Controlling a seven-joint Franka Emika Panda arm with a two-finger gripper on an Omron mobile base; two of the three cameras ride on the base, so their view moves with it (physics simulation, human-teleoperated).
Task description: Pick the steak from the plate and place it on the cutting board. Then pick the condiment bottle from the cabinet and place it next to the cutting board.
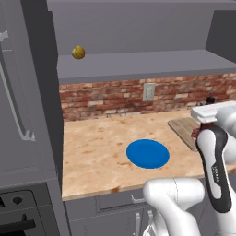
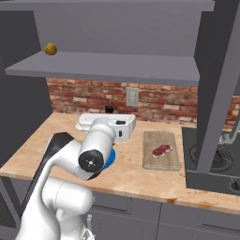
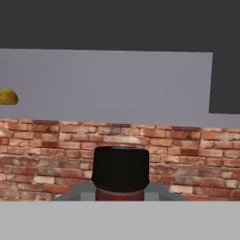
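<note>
My gripper is shut on the condiment bottle; its black cap and dark red neck rise between the fingers. In the right base view the bottle's cap pokes up just beyond the hand, over the counter left of the cutting board. The steak lies on that wooden board. The blue plate sits bare in mid-counter, and the arm half hides the plate from the right. The cabinet shelf runs overhead. In the left base view the bottle cap shows above the gripper, by the board.
A yellowish round fruit rests on the shelf's left end. A tall grey handled unit stands at the left. A stove adjoins the board on the right. The brick wall carries an outlet.
</note>
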